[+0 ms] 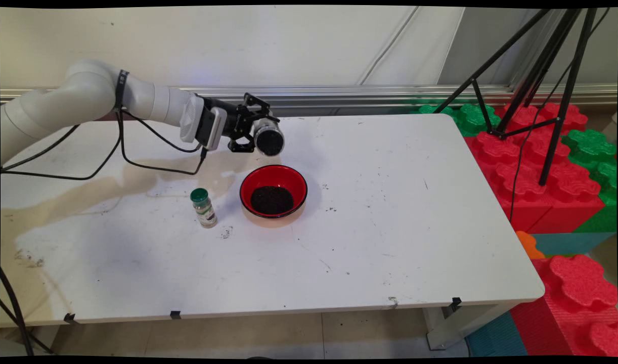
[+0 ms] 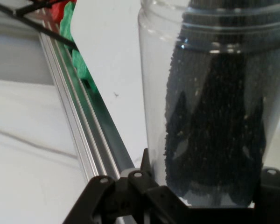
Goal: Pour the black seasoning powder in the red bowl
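Sideways, a clear jar (image 1: 268, 139) is held above the red bowl (image 1: 273, 190).
It is clamped by the hand (image 1: 249, 132) around its smooth, likely slippery wall.

Gripper (image 1: 252, 132) — black, on a white arm (image 1: 86, 98) with black cables (image 1: 137, 151). Jar (image 2: 210, 102) clear, holding fine black grains. Bowl (image 1: 273, 191): red inside, dark rim, a black heap of grains at centre. Bottle (image 1: 204, 207) — green cap, clear body, white and green label. Table (image 1: 390, 227) white with scattered dark specks and scuffs. Blocks (image 1: 541, 167) red and green. Tripod (image 1: 536, 76) black.
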